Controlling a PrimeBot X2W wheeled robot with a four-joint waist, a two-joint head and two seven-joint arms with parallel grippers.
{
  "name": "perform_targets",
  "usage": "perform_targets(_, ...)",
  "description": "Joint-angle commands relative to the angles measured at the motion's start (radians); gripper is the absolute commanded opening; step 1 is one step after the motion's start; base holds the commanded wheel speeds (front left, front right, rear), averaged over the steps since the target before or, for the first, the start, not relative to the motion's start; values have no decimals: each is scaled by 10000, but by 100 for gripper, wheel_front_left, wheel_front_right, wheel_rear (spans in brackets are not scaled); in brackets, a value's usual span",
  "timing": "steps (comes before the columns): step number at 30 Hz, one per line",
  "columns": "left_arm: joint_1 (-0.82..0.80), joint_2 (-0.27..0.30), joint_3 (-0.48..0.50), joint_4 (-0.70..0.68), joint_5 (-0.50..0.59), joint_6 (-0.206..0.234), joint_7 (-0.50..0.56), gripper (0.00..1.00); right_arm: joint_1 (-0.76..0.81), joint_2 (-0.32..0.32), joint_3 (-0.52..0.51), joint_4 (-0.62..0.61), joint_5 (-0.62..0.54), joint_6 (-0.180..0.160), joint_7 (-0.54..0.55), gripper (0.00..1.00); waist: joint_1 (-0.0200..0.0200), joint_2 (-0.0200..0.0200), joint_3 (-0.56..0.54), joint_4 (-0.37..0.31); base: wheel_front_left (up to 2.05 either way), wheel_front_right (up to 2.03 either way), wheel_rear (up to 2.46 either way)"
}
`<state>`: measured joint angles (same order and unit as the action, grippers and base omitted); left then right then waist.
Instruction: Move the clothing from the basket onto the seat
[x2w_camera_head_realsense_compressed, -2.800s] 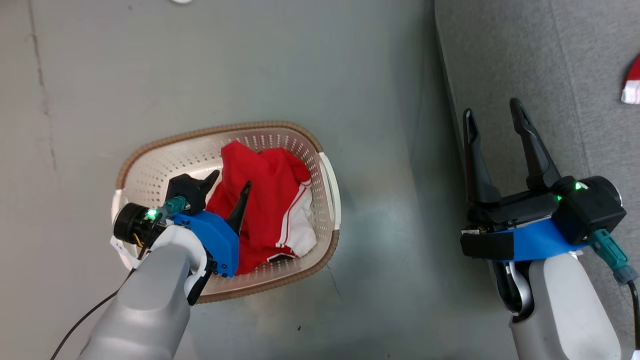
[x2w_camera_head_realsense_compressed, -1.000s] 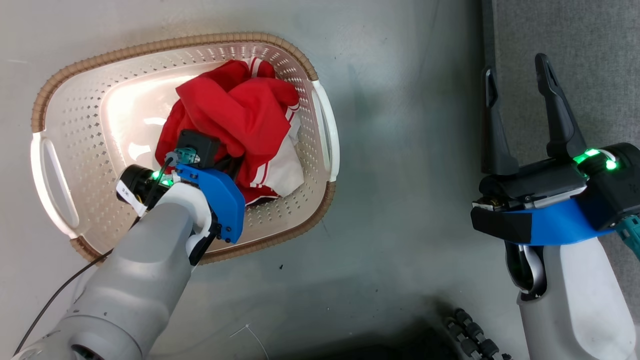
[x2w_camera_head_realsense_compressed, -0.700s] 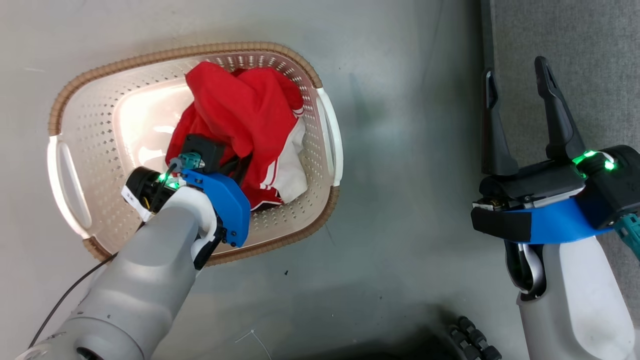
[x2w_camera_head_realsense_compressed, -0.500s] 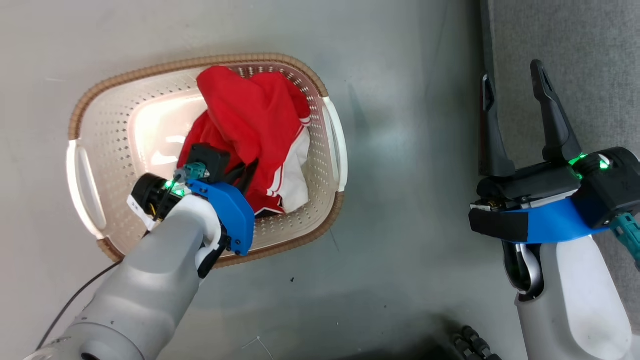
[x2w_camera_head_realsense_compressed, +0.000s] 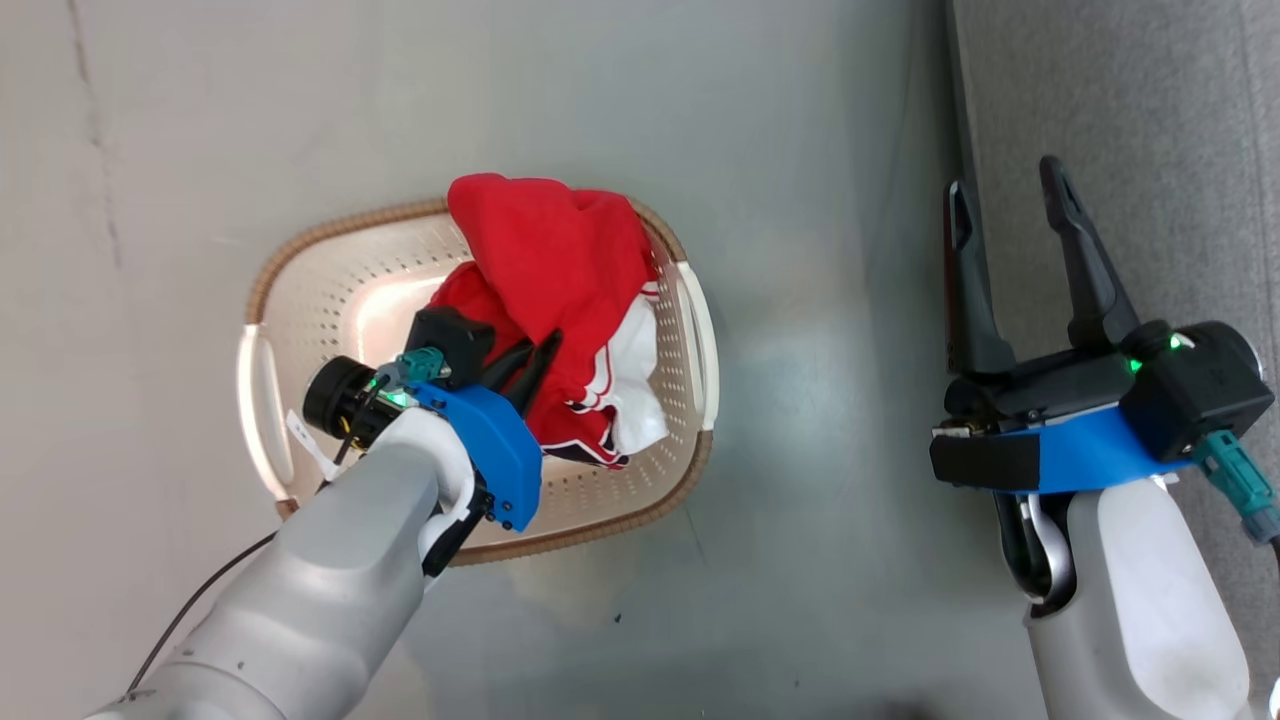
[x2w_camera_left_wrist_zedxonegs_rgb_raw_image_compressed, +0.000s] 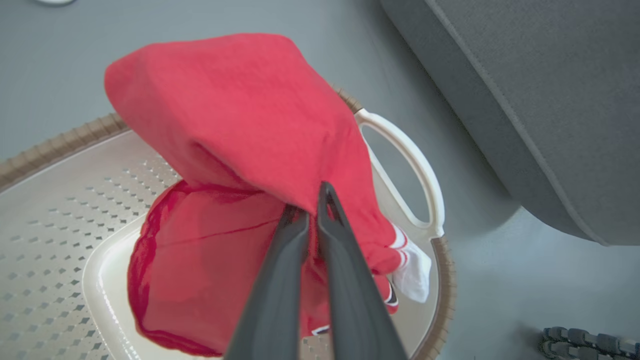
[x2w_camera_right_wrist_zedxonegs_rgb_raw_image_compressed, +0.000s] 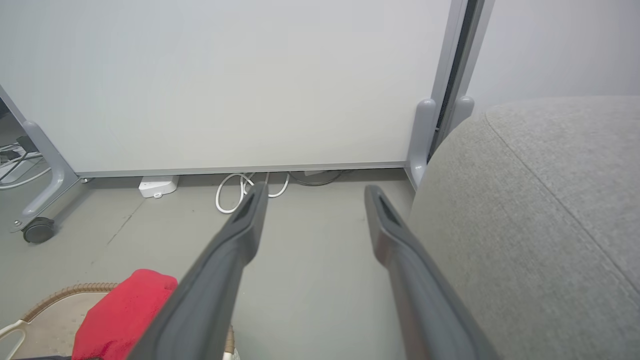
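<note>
The left hand (x2w_camera_left_wrist_zedxonegs_rgb_raw_image_compressed: 307, 200) is pinching shut on the red clothing (x2w_camera_head_realsense_compressed: 545, 250), holding it up over the basket (x2w_camera_head_realsense_compressed: 330, 290), ends hanging inside; the right hand (x2w_camera_head_realsense_compressed: 1004, 180) is waiting wide open; next, the clothing needs carrying right onto the seat (x2w_camera_head_realsense_compressed: 1150, 100).

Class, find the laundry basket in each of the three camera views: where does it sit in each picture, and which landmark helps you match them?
Head view: the basket, centre-left, on the floor.
Left wrist view: the basket, across the lower left, beneath the clothing.
Right wrist view: the basket, bottom-left corner.
Shared landmark: the red clothing bunched in it.
</note>
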<state>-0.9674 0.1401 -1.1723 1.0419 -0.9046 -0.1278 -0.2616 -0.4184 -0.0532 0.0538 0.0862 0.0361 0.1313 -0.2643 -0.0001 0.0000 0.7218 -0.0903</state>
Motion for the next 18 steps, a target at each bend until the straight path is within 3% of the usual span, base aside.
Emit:
perform_targets(1, 183, 68, 81, -109, 153, -46, -40, 0, 108, -35, -27, 69, 65, -11, -3, 100, 1, 0, -381, 151, 0, 0, 0)
perform_targets(18, 1801, 76, 2781, -2324, 2638, 111, -45, 0, 1071, -257, 31, 746, 215, -11, -3, 100, 1, 0, -2823, 732, 0, 0, 0)
